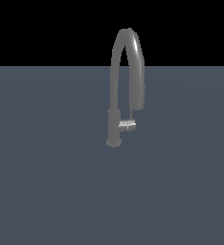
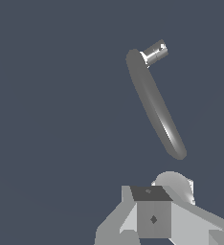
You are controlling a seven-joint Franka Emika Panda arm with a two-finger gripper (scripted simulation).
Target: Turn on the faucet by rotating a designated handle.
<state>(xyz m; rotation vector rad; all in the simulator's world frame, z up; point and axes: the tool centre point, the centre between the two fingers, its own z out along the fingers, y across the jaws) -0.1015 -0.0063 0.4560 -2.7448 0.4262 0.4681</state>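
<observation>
Blue-grey floor (image 1: 47,191) fills the lower part of the exterior view, flat and uniform, with black background above it.

Faucet (image 1: 115,95): dark grey gooseneck standing upright on the floor, thicker cylindrical base post below, high arched spout curving over and coming down on the exterior view's right, its mouth ending a little above the handle. In the wrist view the faucet (image 2: 154,103) is seen from above, foreshortened into a long slanted grey form, lying ahead of the gripper and apart from it.

Gripper (image 2: 153,217): only grey, blocky parts of it show at the edge of the wrist view (a dark-topped cube with a small diamond mark, pale angled pieces either side, a rounded piece behind). Fingertips are not clearly made out, so how far the jaws stand apart cannot be told. Nothing is seen held. The arm does not appear in the exterior view.

Handle (image 1: 127,125): short shiny silver stub jutting sideways from the base post toward the exterior view's right, thin rod rising from it. In the wrist view the handle (image 2: 155,52) sits at the far end of the faucet from the gripper, well apart, untouched.
</observation>
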